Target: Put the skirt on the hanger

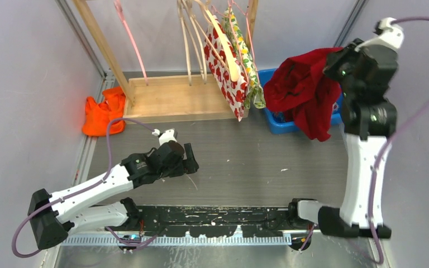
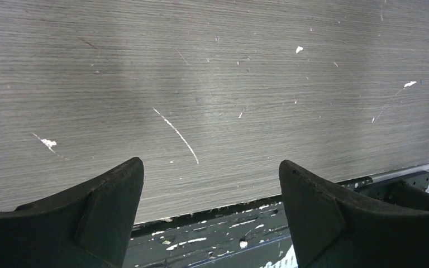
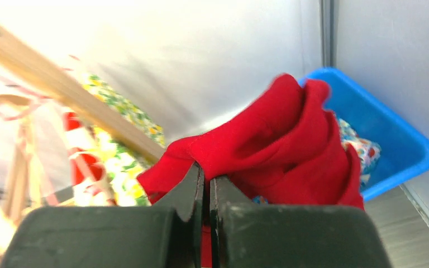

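Skirt [image 1: 304,95]: red, bunched, up in the air over blue bin [image 1: 278,127], hanging from right claw; lower folds drape past the bin rim, contact unclear.
Done: pickup, by the look of it. Mostly out of the bin, one edge gripped.
Left to do: carry to rack [image 1: 167,100], get it onto a free hanger [image 1: 191,22], release. Most of the job ahead, as judged from here.
Right claw [image 3: 206,187]: pressed together, pinching a fold at the skirt edge, cloth wedged right at the tips.
Left claw [image 2: 211,164]: spread wide, holding nothing, low over bare surface [image 2: 212,72], well apart from skirt and rack.
Rack: several bare hangers mid-rail; patterned garments [image 1: 226,70] hung at its right end, the side nearest the skirt.
Bin: more patterned cloth inside, under the skirt.
Orange cloth [image 1: 101,114]: on the surface left of the rack, untouched.
Risk: single-point pinch on a bunched skirt. Probably needs the left claw to spread the waistband before hanging.
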You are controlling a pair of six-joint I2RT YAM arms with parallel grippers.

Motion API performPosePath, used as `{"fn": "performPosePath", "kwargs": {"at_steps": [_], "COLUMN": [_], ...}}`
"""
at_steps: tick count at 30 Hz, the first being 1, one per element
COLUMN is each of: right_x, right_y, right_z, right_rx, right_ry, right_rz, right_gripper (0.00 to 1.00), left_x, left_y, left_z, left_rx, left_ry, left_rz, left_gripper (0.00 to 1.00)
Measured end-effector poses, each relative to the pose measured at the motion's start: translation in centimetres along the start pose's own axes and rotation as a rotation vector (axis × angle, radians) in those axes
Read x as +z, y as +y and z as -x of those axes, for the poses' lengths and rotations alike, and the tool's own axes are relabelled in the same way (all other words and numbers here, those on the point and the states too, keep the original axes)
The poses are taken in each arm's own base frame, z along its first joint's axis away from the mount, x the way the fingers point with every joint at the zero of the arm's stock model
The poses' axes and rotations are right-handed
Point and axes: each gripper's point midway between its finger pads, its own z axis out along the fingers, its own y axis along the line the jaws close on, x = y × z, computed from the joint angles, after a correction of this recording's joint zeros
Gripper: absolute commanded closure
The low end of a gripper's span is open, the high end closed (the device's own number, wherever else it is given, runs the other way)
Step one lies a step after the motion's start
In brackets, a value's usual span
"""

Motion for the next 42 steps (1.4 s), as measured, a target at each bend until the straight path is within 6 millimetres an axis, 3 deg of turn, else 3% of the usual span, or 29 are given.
{"fn": "performPosePath", "kwargs": {"at_steps": [3,6,10,14,17,24,31,38,42], "right_x": [-5.6,-10.7,-16.2,-19.3,-19.6,-16.3,-15.2,-17.0,-17.9], "right_y": [1.3,2.7,4.8,6.6,7.5,10.3,12.5,14.4,15.6], "right_z": [3.1,4.9,5.8,4.7,2.5,-3.5,-5.3,-6.3,-8.1], "right_rx": [0.025,0.052,0.089,0.13,0.166,0.32,0.426,0.422,0.399], "right_ry": [-0.095,-0.156,-0.184,-0.143,-0.055,0.251,0.411,0.484,0.554], "right_rz": [0.089,0.191,0.348,0.486,0.558,0.715,0.846,0.987,1.042], "right_gripper": [0.99,0.99,0.99,0.99,0.99,0.99,0.99,0.99,0.99], "left_x": [-0.3,-0.6,-1.5,-2.6,-3.6,-4.7,-5.0,-5.2,-5.6], "left_y": [0.0,0.0,0.1,0.2,0.4,0.4,0.2,-0.2,-2.4], "left_z": [0.1,0.2,0.5,0.9,1.1,1.0,0.7,1.3,2.9], "left_rx": [-0.003,-0.005,-0.001,-0.007,-0.011,0.005,0.021,0.024,0.004], "left_ry": [-0.006,-0.012,-0.031,-0.053,-0.07,-0.067,-0.053,-0.077,-0.14], "left_rz": [-0.009,-0.018,-0.046,-0.08,-0.106,-0.142,-0.167,-0.185,-0.267], "left_gripper": [0.1,0.1,0.1,0.1,0.1,0.1,0.1,0.08,0.07]}}
